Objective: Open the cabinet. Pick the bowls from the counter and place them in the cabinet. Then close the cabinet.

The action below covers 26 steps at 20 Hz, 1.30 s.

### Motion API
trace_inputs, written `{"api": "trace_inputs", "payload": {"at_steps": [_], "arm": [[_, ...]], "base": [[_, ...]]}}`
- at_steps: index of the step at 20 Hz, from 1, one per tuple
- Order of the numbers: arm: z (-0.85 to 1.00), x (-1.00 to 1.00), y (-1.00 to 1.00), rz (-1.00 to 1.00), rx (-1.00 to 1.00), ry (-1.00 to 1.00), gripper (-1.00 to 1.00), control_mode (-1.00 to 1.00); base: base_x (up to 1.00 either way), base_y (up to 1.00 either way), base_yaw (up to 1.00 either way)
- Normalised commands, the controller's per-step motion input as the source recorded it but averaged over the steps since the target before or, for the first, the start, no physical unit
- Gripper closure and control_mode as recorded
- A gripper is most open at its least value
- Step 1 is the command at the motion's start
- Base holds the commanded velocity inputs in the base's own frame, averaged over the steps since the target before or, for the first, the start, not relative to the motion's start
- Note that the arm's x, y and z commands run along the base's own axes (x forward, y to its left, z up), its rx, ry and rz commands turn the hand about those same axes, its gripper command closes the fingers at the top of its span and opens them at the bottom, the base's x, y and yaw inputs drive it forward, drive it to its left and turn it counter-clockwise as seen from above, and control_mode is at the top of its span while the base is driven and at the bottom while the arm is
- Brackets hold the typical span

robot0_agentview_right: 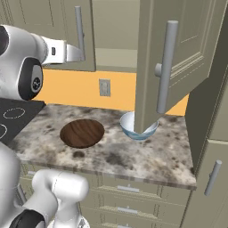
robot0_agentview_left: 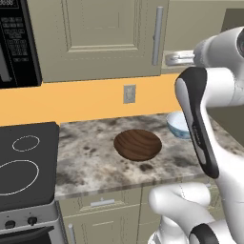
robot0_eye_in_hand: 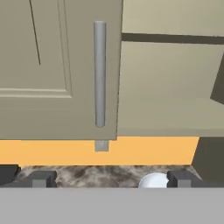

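The cabinet's left door is shut, and its silver bar handle stands straight ahead of my hand. The right door is swung out over the counter and bares a shelf. My gripper is open and empty, above the cabinet's bottom edge, close in front of the left door's handle. The brown wooden bowl sits mid-counter. The white and light-blue bowl sits to its right, partly hidden behind the open door.
A black stove top adjoins the counter on the left, with a microwave above it. An outlet is on the orange wall. Drawers run under the counter. A tall cabinet closes off the right end.
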Motion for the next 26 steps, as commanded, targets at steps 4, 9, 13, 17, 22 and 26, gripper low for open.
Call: {"api": "trace_inputs", "payload": {"at_steps": [4,9,13,17,22,26], "arm": [[0.17,0.18,0.21,0.04,0.05,-0.02,-1.00,-1.00],[0.01,0.28,0.18,0.04,0.03,0.00,-1.00,-1.00],[0.00,0.38,0.11,0.01,0.00,0.00,-1.00,-1.00],[0.00,0.43,0.00,0.00,0.00,0.00,-1.00,-1.00],[0.00,0.41,0.00,0.00,0.01,0.00,-1.00,-1.00],[0.00,0.37,0.00,0.02,0.03,-0.02,-1.00,-1.00]], "base": [[0.00,0.00,0.00],[0.00,0.00,0.00],[0.00,0.00,0.00],[0.00,0.00,0.00],[0.00,0.00,0.00],[0.00,0.00,0.00]]}}
